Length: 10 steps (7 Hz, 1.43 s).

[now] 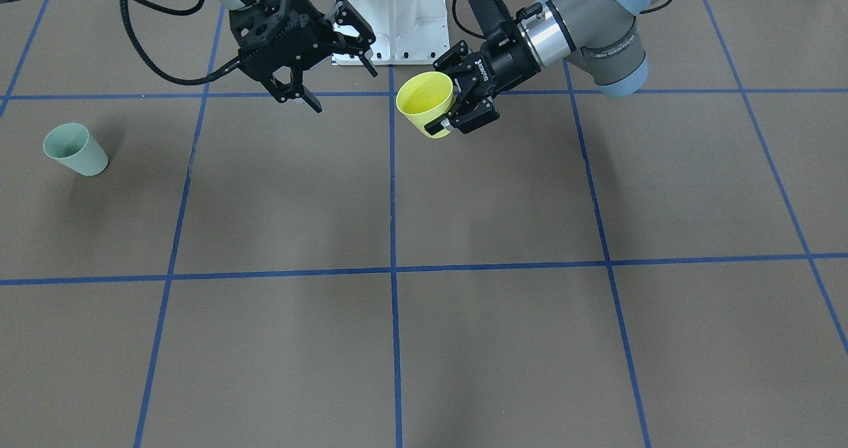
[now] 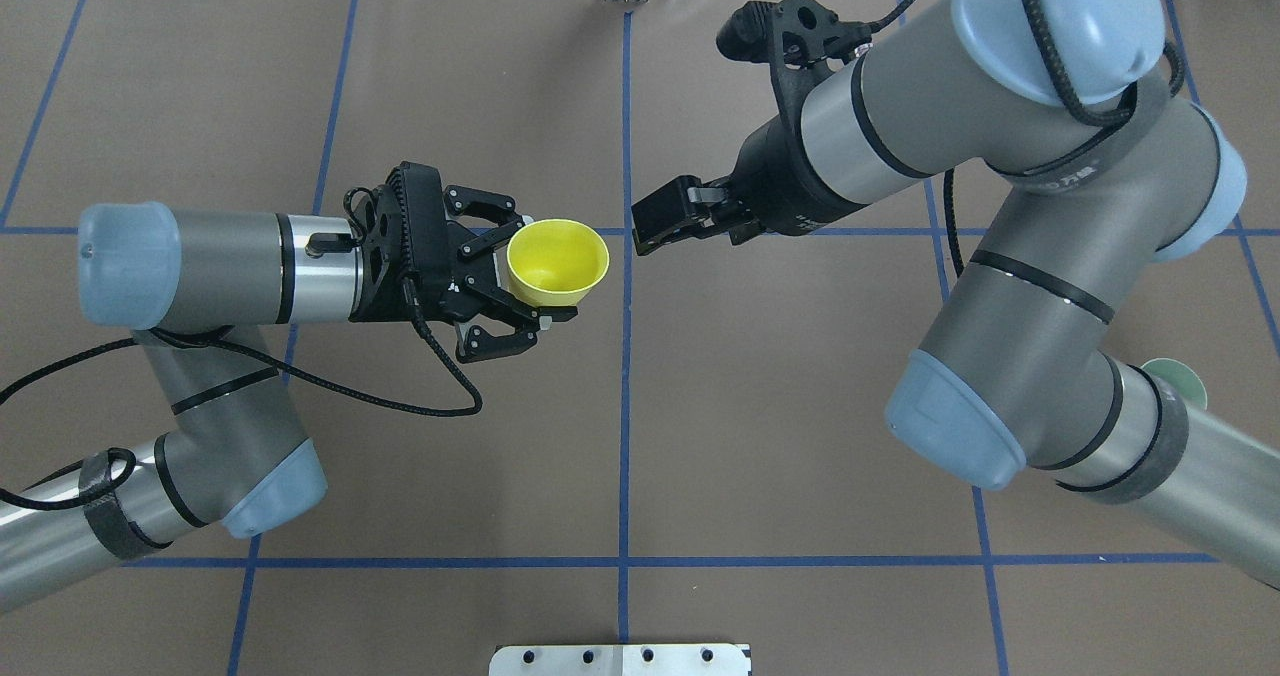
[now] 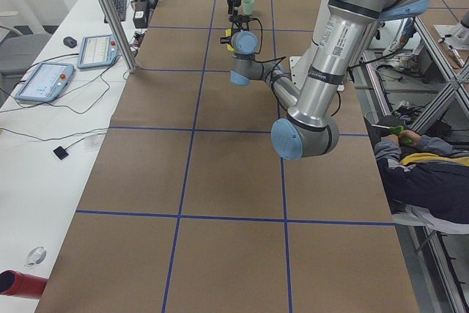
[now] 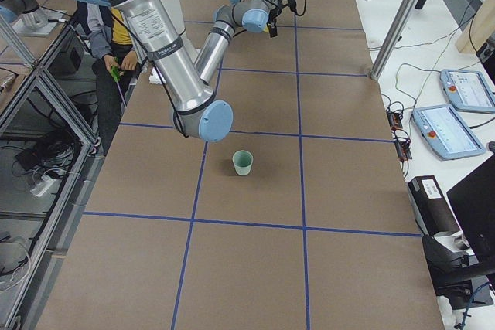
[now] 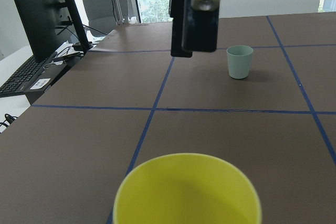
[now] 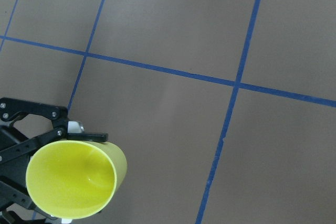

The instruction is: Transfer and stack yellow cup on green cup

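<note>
My left gripper (image 1: 442, 103) is shut on the yellow cup (image 1: 425, 102) and holds it above the table near the middle line, tilted with its mouth toward the right arm. The cup also shows in the overhead view (image 2: 557, 261), the left wrist view (image 5: 186, 190) and the right wrist view (image 6: 73, 179). My right gripper (image 1: 346, 91) is open and empty, a short gap from the cup's rim (image 2: 655, 226). The green cup (image 1: 75, 148) stands upright on the table far out on my right side, also in the right side view (image 4: 243, 162) and the left wrist view (image 5: 239, 61).
The brown table mat (image 1: 464, 342) has blue tape grid lines. The robot's white base plate (image 1: 391, 17) sits at the table edge between the arms. In the overhead view my right arm's elbow (image 2: 1000, 416) covers most of the green cup (image 2: 1185, 381).
</note>
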### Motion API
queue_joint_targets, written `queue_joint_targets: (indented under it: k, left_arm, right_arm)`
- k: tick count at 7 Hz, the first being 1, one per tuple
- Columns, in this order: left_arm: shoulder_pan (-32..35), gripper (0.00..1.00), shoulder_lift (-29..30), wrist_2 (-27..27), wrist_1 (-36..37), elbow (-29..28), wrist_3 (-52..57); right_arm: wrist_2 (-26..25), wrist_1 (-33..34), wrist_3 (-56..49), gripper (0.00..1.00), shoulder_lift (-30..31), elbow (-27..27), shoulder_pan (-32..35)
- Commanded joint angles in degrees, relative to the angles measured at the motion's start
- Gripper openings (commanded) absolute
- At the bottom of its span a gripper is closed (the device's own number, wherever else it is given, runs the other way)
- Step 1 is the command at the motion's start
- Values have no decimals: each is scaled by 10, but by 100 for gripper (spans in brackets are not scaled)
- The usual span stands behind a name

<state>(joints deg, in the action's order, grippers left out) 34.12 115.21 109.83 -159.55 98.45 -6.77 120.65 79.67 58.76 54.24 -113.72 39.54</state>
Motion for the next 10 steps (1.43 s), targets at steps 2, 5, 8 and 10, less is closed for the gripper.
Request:
queue_joint_targets:
  k: [2, 5, 8, 10]
  left_arm:
    - [-2, 36, -6, 0, -3, 3, -1]
    - [-2, 37, -6, -1, -6, 3, -1]
    - [-3, 37, -7, -1, -12, 3, -1]
    - [-3, 37, -7, -1, -12, 3, -2]
  right_arm:
    - [-35, 3, 1, 89, -27, 23, -32]
    - [-31, 5, 25, 81, -50, 44, -32]
    - [-17, 44, 107, 81, -82, 67, -32]
    - [-17, 44, 110, 63, -83, 78, -33]
